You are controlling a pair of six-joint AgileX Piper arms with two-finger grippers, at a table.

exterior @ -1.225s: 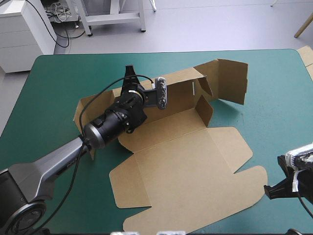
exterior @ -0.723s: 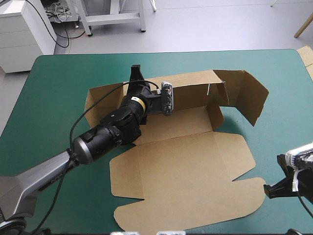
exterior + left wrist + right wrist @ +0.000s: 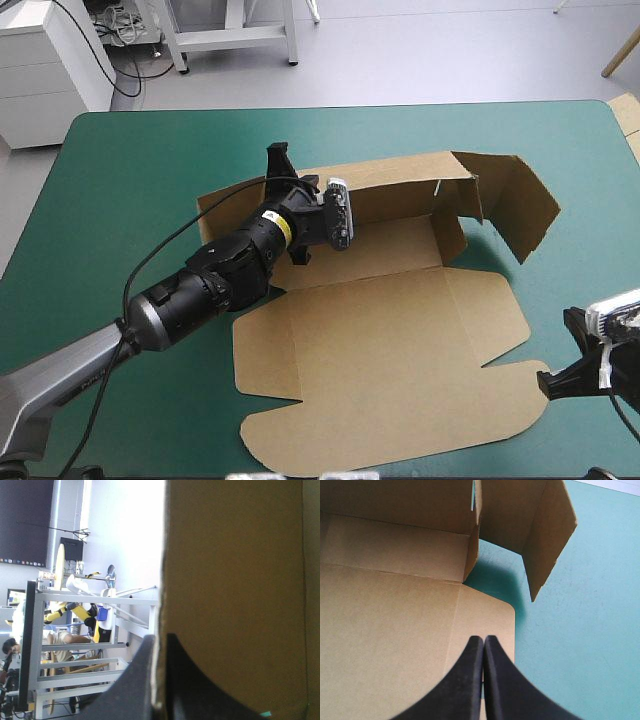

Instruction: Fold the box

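From above, the box (image 3: 380,340) lay at the middle of the teal-green surface (image 3: 130,170). Its broad lid panel (image 3: 400,390) lay flat toward the near edge and its far wall (image 3: 400,185) stood raised. That wall's long axis ran left to right, roughly along the surface's far edge. My left arm (image 3: 200,285) reached in from the near left, and my left jaws met the wall toward its left end, one black finger (image 3: 278,165) showing above the board. At the wall's right end an end flap (image 3: 515,205) stood angled outward over the cover. My right jaws waited by the near right corner of the surface, just beside the lid panel's right corner but off the board.

Along my left wrist, the brown wall (image 3: 235,580) rose edge-on between my fingers (image 3: 142,680). They were all but closed, one on each face, so my left jaws were pinching the board.

Along my right wrist, my fingers (image 3: 472,680) met in one pointed arch, so these jaws were closed on nothing. The lid panel (image 3: 385,645) lay under and ahead of them, and the end flap (image 3: 540,525) stood farther ahead, above bare cover (image 3: 590,605).

As I judged it, the free right end of the wall lay nearer my right jaws, straight ahead of them, while my left jaws held the other end.
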